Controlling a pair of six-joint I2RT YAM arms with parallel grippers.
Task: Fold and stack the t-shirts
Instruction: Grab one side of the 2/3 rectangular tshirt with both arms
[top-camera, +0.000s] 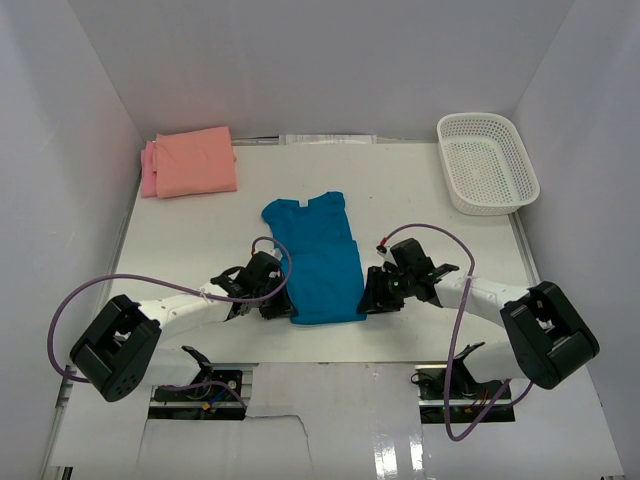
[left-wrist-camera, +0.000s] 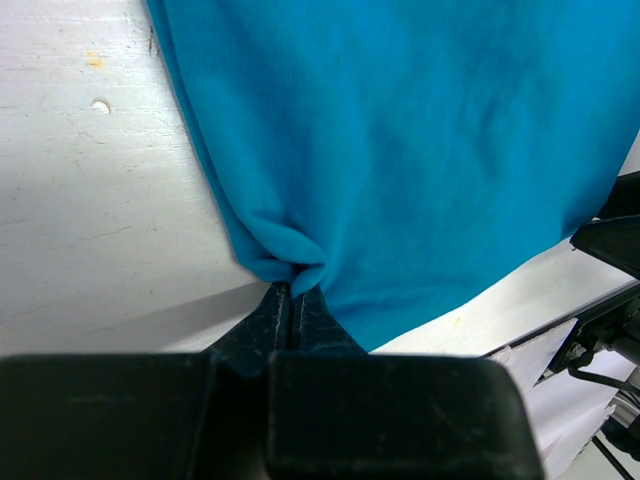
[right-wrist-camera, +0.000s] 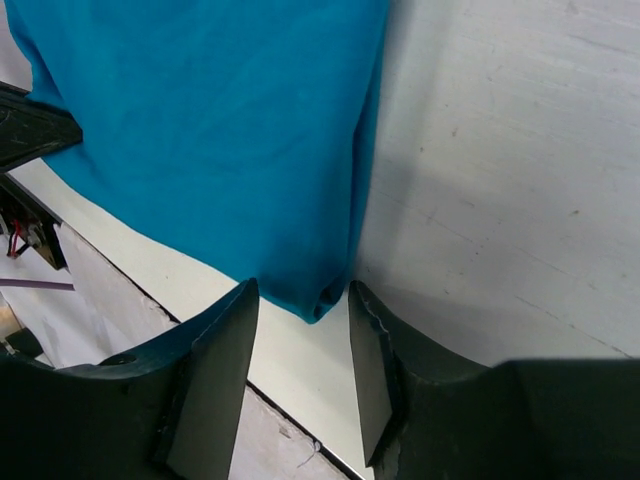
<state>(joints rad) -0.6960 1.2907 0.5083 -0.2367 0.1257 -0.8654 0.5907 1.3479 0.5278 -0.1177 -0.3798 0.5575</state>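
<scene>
Two hands: left hand (left-wrist-camera: 291, 292) clenched on teal shirt (top-camera: 318, 265), lower-left corner; right hand (right-wrist-camera: 300, 300) released.
Risk: one-sided pull skews the fold.

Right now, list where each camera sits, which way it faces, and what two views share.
Top: above and behind the bases, looking down at the table; teal shirt, folded stack, basket; both arms show.
Left wrist: low over the table, facing the shirt's near corner; left gripper shut on it.
Right wrist: low, facing the other near corner; right gripper open around it.
Shared: both wrist views show the teal shirt.
</scene>
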